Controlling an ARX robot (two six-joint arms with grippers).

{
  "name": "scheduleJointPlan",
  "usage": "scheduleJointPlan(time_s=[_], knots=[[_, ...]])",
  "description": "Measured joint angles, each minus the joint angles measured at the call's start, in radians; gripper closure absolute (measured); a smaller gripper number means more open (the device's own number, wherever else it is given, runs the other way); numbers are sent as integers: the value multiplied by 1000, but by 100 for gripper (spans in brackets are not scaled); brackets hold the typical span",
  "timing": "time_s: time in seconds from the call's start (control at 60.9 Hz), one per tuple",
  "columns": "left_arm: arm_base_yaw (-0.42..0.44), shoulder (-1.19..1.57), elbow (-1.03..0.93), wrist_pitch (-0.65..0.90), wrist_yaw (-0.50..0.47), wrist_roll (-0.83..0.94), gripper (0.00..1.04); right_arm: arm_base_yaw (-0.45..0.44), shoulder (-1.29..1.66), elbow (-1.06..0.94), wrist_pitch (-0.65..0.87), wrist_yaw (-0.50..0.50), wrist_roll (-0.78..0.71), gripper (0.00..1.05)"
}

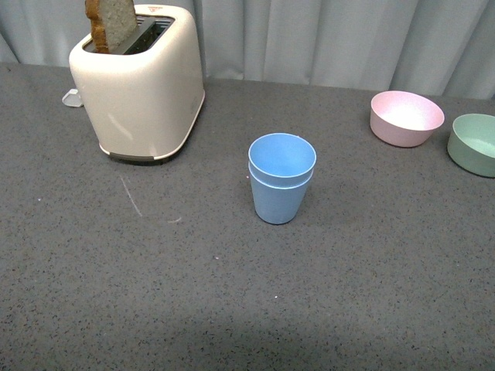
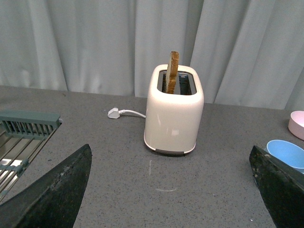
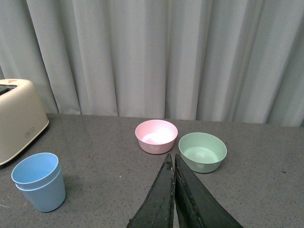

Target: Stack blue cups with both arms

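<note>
We see the two light-blue tapered plastic cups (image 1: 281, 178) standing upright near the middle of the dark grey speckled counter (image 1: 232, 309), one cup nested inside the other, so that two thin rims show one above the other. In the front view no arm is visible.

From the cups, the cream-coloured rounded toaster (image 1: 139, 85) stands at about ten o'clock, well apart, and a slice of brown toasted bread (image 1: 110, 23) rises from its slot. The pink round bowl (image 1: 406, 117) sits at about two o'clock from the cups, and the pale green round bowl (image 1: 473, 144) is just beside it, further right. Behind everything hangs a grey-white pleated curtain (image 1: 332, 39).

In the left wrist view, the left hand (image 2: 171, 190) is spread wide, its two black fingers far apart at the edges of the picture, holding nothing. A white plug with cable (image 2: 124, 113) lies on the counter beside the toaster, and a grey-green rack (image 2: 23, 128) is at the side.

In the right wrist view, the right hand (image 3: 174, 190) has its black fingers pressed together, with nothing between them.
</note>
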Motion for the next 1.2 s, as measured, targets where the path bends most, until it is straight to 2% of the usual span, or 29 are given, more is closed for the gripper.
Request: scheduleJointPlan(time_s=[0.131,0.361,0.871,1.199], knots=[[0,0,0,0,-1,0,7,0,-137,1,-170,-3,0,104],[0,0,0,0,0,0,7,0,-172,1,-179,-3,-2,102],[0,0,0,0,0,0,7,0,-172,1,-179,-3,-2,8],[0,0,0,0,0,0,7,0,-172,1,-179,-3,-2,10]])
